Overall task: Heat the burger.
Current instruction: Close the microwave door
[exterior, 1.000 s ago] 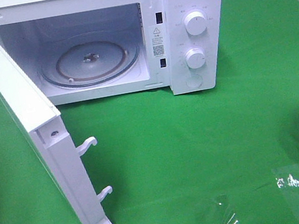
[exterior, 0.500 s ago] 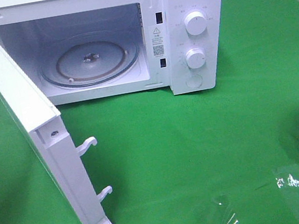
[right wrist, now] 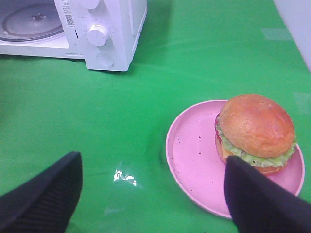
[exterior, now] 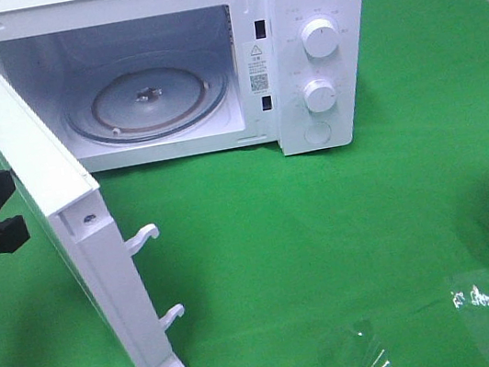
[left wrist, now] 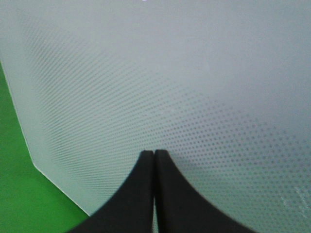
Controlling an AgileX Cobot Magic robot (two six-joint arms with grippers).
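Your closed left gripper (exterior: 8, 204) now appears behind the open microwave door (exterior: 41, 192), while your right gripper (right wrist: 153, 187) hangs wide open, burger (right wrist: 256, 132) just ahead, unheated.

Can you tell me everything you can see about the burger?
The burger sits upright on a round pink plate, toward one side of it, not in the middle. It has a smooth, domed golden-brown bun on top, frilly green lettuce sticking out underneath, a bit of red tomato at the edge and a paler bottom bun. It looks whole and untouched. Only the plate touches it. One finger of the open right tool is in front of it in the wrist view, not holding it. It is not in the microwave yet.
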